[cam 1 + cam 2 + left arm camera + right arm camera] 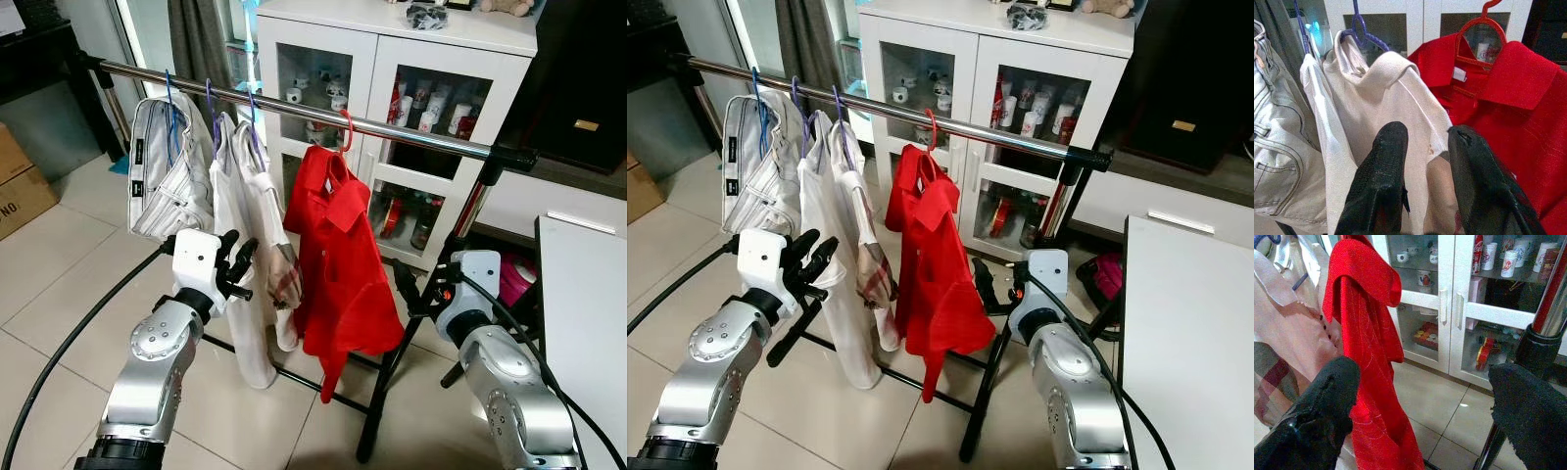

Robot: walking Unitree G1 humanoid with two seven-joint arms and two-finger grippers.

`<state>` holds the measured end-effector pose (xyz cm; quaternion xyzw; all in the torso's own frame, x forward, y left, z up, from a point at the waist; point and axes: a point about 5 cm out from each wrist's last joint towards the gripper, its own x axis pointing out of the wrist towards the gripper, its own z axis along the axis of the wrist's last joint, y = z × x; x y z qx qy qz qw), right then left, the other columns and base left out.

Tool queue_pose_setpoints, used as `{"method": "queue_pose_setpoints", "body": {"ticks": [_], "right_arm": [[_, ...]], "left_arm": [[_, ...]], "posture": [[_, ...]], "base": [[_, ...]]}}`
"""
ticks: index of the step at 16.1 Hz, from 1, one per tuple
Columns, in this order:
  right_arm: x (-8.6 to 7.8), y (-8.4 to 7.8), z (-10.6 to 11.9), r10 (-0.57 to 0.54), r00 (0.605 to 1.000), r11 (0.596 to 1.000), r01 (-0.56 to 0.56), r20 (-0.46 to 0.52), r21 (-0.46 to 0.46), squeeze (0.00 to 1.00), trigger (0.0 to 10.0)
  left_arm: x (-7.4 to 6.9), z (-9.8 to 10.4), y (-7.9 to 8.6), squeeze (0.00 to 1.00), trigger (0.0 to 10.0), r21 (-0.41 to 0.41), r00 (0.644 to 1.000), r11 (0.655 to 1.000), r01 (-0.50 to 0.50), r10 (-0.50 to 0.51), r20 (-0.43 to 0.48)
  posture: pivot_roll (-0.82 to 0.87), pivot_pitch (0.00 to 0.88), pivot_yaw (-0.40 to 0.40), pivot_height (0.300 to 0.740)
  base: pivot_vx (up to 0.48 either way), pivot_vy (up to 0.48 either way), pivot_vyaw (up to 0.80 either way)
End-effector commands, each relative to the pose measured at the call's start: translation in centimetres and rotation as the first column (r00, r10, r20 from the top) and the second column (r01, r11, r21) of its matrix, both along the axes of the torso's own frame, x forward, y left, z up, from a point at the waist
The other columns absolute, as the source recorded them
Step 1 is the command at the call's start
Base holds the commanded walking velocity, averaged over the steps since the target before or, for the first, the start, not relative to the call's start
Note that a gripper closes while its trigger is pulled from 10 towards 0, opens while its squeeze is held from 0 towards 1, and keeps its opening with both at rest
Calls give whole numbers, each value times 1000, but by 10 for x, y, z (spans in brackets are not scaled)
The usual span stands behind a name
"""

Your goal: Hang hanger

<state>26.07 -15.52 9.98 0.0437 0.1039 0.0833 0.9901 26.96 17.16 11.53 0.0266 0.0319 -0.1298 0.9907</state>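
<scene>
Black fingers of the left gripper [238, 262] stand parted with nothing between them, aimed at the white shirt [245, 245]; the left wrist view has both pads [1382, 171] just short of its shoulder cloth, not clearly touching. Right gripper [411, 284] also spread wide and empty, low down beside the rack's black upright leg [411, 352], with the red shirt's hem just to its left.

Task thing: red hanger [344, 132] already hooked over the silver rail [294, 106], carrying the red shirt [338, 264]. It sits up and ahead of both grippers, well above finger height. Its long axis cannot be read for sure; the shirt hangs slightly turned relative to the rail. Purple hangers [211, 103] and a blue one hold the white shirts and pale jeans [167, 176] further along the rail to the robot's left.

Key relation: the hook lies above and between the two arms; the right gripper is nearer sideways but lower, the left is higher but offset with the white shirt between. Judgement: hanging looks done, both hands free. If any adjusting is wanted, the reach goes upward and inward, risk of snagging cloth. White cabinet [431, 59] with glass doors stands behind the rack.
</scene>
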Motion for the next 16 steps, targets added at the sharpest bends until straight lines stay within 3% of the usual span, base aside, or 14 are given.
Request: {"method": "queue_pose_setpoints", "body": {"ticks": [1,3,4,5,7,10,11,12,14,15,16], "right_arm": [[-4,-16,11,-143,988,988,146,52,-56,0,10000],[0,-22,10,-196,979,979,199,61,-44,0,10000],[-1,-19,9,-162,985,984,165,57,-60,867,10000],[-4,-12,6,-73,996,996,74,42,-44,1000,10000],[-3,-12,18,-68,992,994,76,108,-75,1000,10000],[2,-11,22,-79,992,996,74,96,55,1000,10000],[3,-7,23,-53,993,998,49,102,48,1000,10000],[4,-2,25,-36,994,999,33,101,30,1000,10000],[10,3,27,-27,991,995,39,132,-93,1000,10000],[11,4,27,-29,992,993,43,126,-109,1000,10000],[9,6,35,-30,973,995,50,229,-82,1000,10000]], "left_arm": [[-27,1,27,0,10000,-5,976,978,-209,208,-60],[-19,-5,22,0,10000,-24,978,981,-195,193,-76],[-17,-5,22,0,10000,-8,979,981,-192,191,-75],[-15,-5,24,1000,10000,-12,977,979,-202,201,-77],[-19,1,23,1000,10000,4,975,980,-201,201,-93],[-13,6,16,1000,10000,47,990,990,-134,136,-41],[-10,10,11,1000,10000,23,994,995,-98,99,-35],[-8,12,7,1000,10000,76,994,991,-106,108,-23],[-8,20,5,1000,10000,75,993,990,-116,114,40],[-7,22,5,1000,10000,82,992,989,-122,118,52],[-6,26,6,929,10000,57,989,989,-134,131,64]], "posture": [[4,0,-99,740],[-7,0,-100,740],[-11,0,-104,740],[-16,0,-106,740],[-21,0,-111,740],[-20,0,-95,740],[-20,0,-79,740],[-20,0,-75,740],[-29,0,-68,740],[-31,0,-65,740],[-44,0,-45,740]], "base": [[0,0,0],[0,0,0],[0,0,0],[0,0,0],[0,0,0],[0,0,0],[0,0,0],[0,0,0],[0,0,0],[0,0,0],[0,0,0]]}}
